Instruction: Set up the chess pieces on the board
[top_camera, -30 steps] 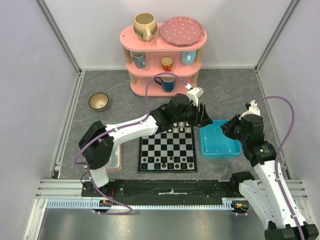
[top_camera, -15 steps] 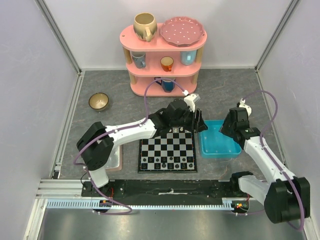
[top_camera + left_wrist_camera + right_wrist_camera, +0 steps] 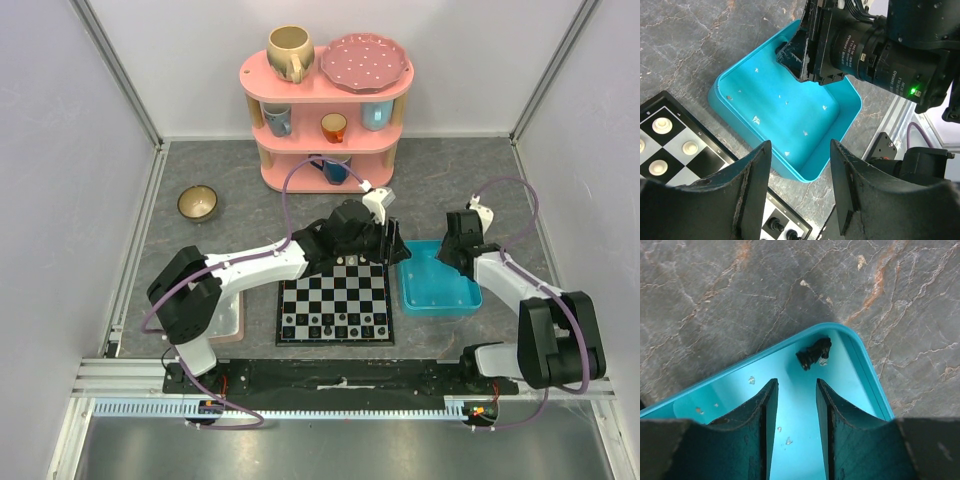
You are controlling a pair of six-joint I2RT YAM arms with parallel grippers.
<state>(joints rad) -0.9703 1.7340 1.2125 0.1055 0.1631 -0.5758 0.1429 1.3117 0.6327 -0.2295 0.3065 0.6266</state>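
Now: right tool (image 3: 796, 387) part-open, empty, above black chess piece (image 3: 814, 352) lying in blue tray (image 3: 850, 385) corner, upper centre of wrist view. Left tool (image 3: 800, 150) open, empty, near tray. Board (image 3: 335, 300) left of tray.

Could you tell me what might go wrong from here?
1. The left gripper and right gripper, both open, crowd over the same blue tray; they could collide.
2. The black piece lies in the tray's corner against the wall, so the fingers may strike the wall or grip poorly.
3. The left arm reaches over the board and could topple the white pieces standing there.
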